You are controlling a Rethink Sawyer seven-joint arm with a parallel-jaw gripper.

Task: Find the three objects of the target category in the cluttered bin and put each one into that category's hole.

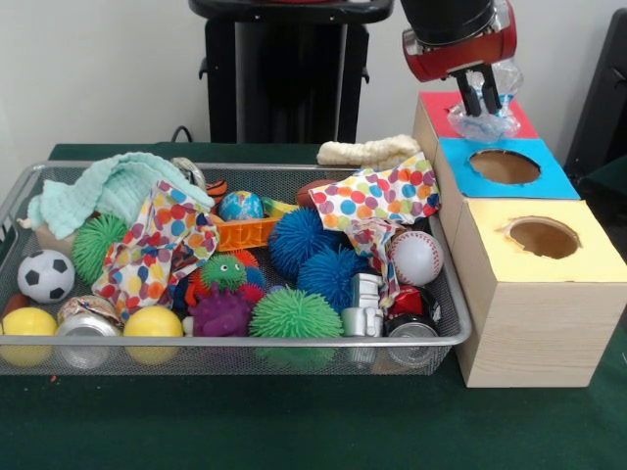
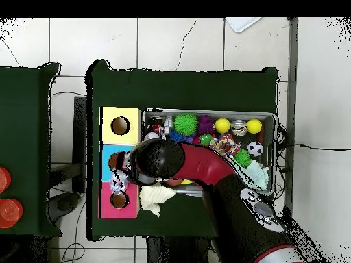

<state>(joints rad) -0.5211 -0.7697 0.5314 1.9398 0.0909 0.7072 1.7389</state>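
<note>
We see the green counter point(image 1: 294, 431) carrying everything; on it the wire bin point(image 1: 196, 354) sits at left, packed with clutter; the wooden sorting box point(image 1: 534, 328) stands just to its right with three holes in a row: yellow top point(image 1: 588, 257) nearest, blue top point(image 1: 549, 181) in the middle, red top point(image 1: 441, 108) farthest. The red and black arm point(image 2: 206, 164) reaches across from the bin side to the box in the overhead view. The hand point(image 1: 485, 101) hangs over the blue section, by its edge with the red, fingers pinching a crumpled clear plastic piece point(image 1: 490, 122) that dangles just above the box top, about at that edge. In the bin: a mint cloth point(image 1: 108, 186) far left; a polka-dot cloth point(image 1: 157, 245) mid-left and another point(image 1: 377, 196) draped on the right rim; blue spiky balls point(image 1: 309, 245) centre; a green spiky ball point(image 1: 294, 315) at the near wall; a baseball point(image 1: 416, 257) right; a small soccer ball point(image 1: 45, 276) left; two yellow balls point(image 1: 152, 323) near-left. A cream cloth point(image 1: 367, 152) lies on the counter beyond the bin.
</note>
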